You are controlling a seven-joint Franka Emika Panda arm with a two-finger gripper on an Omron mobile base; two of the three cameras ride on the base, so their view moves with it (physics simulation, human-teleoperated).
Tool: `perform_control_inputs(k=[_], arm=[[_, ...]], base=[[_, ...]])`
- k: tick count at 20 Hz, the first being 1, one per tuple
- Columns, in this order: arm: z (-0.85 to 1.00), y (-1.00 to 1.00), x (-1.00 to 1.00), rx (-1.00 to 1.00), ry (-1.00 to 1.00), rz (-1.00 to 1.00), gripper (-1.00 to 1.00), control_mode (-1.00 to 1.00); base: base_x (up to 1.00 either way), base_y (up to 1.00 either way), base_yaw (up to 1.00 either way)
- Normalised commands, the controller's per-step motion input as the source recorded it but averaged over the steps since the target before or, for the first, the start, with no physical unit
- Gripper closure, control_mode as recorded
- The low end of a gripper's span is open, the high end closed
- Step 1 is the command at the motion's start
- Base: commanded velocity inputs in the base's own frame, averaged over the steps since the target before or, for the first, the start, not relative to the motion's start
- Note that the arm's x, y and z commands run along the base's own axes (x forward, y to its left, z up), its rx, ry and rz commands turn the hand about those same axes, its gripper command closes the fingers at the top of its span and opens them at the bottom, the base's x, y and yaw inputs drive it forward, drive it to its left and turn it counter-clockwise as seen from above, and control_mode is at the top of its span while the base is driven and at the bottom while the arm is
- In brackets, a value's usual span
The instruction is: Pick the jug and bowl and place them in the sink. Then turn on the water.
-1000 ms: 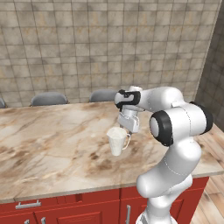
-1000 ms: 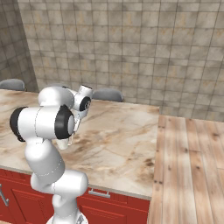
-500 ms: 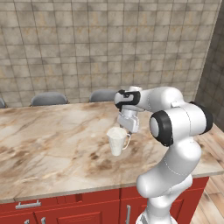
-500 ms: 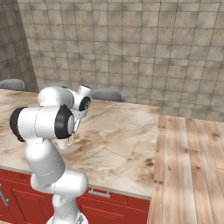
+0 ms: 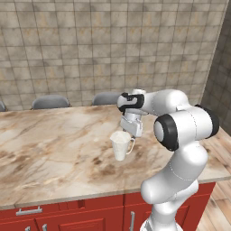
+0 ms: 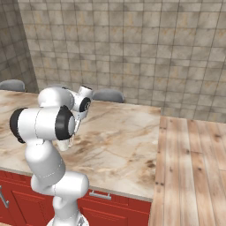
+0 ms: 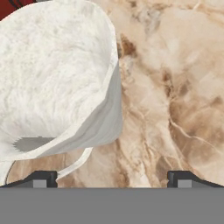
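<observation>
Base views flank arm, share marble counter (image 5: 54, 149); hand view close above jug (image 7: 57, 78).

The robot is a glossy white arm (image 5: 180, 135) built of rounded, bulbous segments stacked one on another, each shell smooth but faintly seamed, like moulded plastic. Broad dark, nearly black rings mark the joints: one circles the big elbow housing (image 5: 166, 131), another shows on the far side of that housing, and a smaller black band with a pale mark wraps the wrist (image 5: 131, 100). In the right base view the same dark collar sits on the large drum-shaped segment (image 6: 64, 123), and a small round black cap closes the end of the wrist link (image 6: 84, 104). The hand is a pale grey-white block. The claw (image 7: 112, 178) ends in two small dark square-edged finger tips (image 7: 41, 178).
</observation>
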Motion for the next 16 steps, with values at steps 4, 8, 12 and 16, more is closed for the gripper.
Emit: perform_control_inputs(k=[4, 8, 12, 16], arm=[[0.0, 0.0, 0.0, 0.0, 0.0, 0.0, -1.0, -1.0], [0.0, 0.0, 0.0, 0.0, 0.01, 0.0, -1.0, -1.0], [0.0, -0.05, 0.0, 0.0, 0.0, 0.0, -1.0, -1.0], [0.09, -0.03, 0.0, 0.0, 0.01, 0.0, -1.0, -1.0]], base=[[0.0, 0.0, 0.0], [0.0, 0.0, 0.0], [0.0, 0.0, 0.0], [0.0, 0.0, 0.0]])
